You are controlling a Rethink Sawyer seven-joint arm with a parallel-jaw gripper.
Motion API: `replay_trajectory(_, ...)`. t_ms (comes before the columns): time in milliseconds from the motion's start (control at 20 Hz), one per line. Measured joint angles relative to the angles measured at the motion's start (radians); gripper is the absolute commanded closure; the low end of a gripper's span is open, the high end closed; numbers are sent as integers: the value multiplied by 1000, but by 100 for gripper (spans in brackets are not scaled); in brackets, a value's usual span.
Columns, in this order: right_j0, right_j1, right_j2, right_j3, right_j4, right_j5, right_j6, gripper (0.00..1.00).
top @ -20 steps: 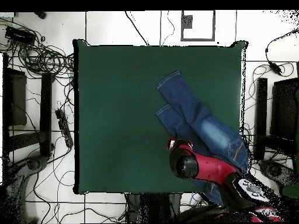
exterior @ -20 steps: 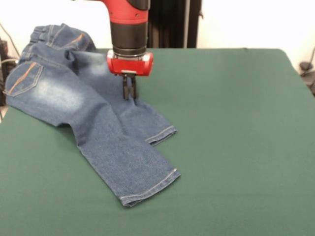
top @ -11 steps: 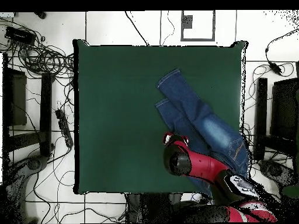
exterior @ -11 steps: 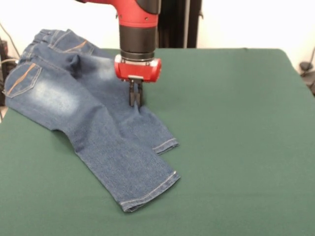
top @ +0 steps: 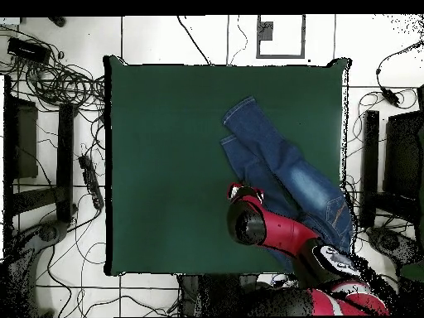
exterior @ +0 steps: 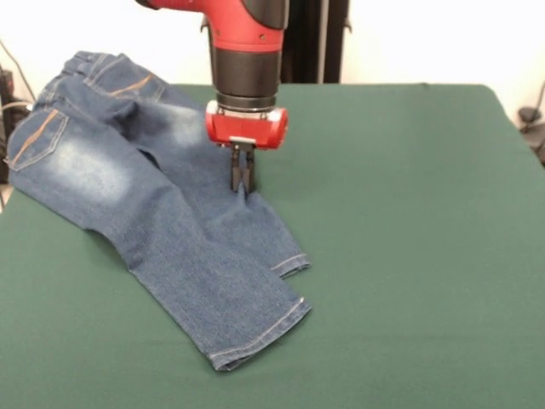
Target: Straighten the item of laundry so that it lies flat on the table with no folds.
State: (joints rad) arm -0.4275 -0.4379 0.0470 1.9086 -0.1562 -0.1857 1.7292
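Observation:
The item of laundry, a small pair of blue jeans [exterior: 162, 213], lies on the left part of the green table [exterior: 409, 213]. Its waistband sits at the far left corner and both legs run toward the near middle. The nearer leg overlaps the farther one. My gripper [exterior: 243, 181] points down at a slight tilt, shut on the outer edge of the farther leg, where the cloth is pinched up slightly. In the overhead view the jeans [top: 281, 157] stretch along the table's [top: 166, 166] right side, and the red arm [top: 273, 232] covers the gripper.
A pocket and part of the waist reach the table's left edge in the front view. Tangled cables [top: 58, 83] and dark equipment [top: 21, 137] lie on the floor around the table in the overhead view.
The gripper has moved to the right in the front view, dragging the held leg with it. The jeans have shifted and spread a little wider.

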Motion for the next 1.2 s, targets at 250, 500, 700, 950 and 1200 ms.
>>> replay_trajectory(250,-4,-8,25,0,17,0,0,100)
replay_trajectory(500,-37,-46,86,17,17,22,0,100)
replay_trajectory(700,-87,-102,159,53,16,45,0,100)
replay_trajectory(950,-140,-144,224,86,16,61,0,100)
replay_trajectory(1200,-185,-159,272,111,16,98,0,100)
